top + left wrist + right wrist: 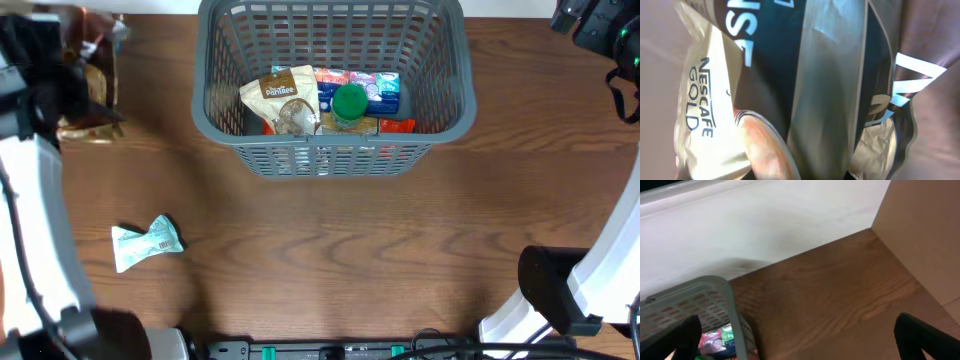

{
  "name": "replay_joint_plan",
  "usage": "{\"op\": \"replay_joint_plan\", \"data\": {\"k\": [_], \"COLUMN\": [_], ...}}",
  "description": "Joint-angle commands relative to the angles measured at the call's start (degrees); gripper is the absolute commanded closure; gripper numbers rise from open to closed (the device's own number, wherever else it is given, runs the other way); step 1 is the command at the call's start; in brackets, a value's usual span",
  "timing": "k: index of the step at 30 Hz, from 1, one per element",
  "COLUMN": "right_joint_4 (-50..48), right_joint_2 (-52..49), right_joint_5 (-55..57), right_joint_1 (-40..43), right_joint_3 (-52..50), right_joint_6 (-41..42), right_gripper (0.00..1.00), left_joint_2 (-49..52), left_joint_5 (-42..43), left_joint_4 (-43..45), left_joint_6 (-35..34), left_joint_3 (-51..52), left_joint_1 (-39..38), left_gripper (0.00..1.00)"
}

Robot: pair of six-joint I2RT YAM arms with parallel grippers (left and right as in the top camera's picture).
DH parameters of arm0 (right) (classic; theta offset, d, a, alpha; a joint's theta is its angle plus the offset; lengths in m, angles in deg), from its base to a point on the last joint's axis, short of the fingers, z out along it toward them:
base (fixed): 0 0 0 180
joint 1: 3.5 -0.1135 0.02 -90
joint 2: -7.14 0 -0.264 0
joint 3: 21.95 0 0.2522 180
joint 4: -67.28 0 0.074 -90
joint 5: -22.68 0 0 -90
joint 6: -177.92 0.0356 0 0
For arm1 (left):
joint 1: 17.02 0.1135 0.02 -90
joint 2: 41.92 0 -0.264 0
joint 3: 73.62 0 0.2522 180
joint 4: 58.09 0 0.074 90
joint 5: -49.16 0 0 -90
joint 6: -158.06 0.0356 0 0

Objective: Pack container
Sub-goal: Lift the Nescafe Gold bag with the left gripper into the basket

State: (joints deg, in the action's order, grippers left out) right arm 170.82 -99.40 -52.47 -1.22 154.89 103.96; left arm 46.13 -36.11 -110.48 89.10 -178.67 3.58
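while the container (330, 158) at the far middle of the desk (350, 260) holds several packets (285, 95), my left hand (75, 95) is clamped on a coffee packet (805, 90) at the left, and my right hand (800, 345) is open and empty; one pale packet (146, 243) lies unpacked.

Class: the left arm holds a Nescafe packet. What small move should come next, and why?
Probably lift it and swing it right toward the container: the left gripper is shut on the Nescafe packet, which is well outside the container.
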Motion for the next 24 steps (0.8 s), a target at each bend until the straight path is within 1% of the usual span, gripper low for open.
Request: {"op": "replay_joint_plan", "data": {"k": [1,6,12,17,24], "right_joint_4": [0.1,0.0,0.1,0.1,0.1], "right_joint_2": [0.4,0.4,0.4,0.4,0.4], "right_joint_5": [0.1,0.1,0.1,0.1,0.1], "right_joint_1": [0.3,0.3,0.3,0.3,0.3], "right_joint_3": [0.7,0.7,0.7,0.7,0.7], "right_joint_6": [0.7,0.7,0.7,0.7,0.7], "right_gripper": [0.01,0.01,0.01,0.01,0.01], "left_joint_2": [-7.3,-12.5,-13.3,-11.9,-5.9], "left_joint_5": [8.4,18.4,24.9,25.1,26.4], "left_joint_4": [4.0,11.6,19.8,23.4,22.4], "left_joint_6": [-0.8,-1.0,-3.2,-3.7,-3.8], "left_joint_3": [-2.8,-3.9,-5.9,-5.9,-5.9], "left_joint_1": [-2.4,-7.3,-15.3,-22.5,-30.9], "left_gripper": [0.94,0.94,0.94,0.94,0.94]}}
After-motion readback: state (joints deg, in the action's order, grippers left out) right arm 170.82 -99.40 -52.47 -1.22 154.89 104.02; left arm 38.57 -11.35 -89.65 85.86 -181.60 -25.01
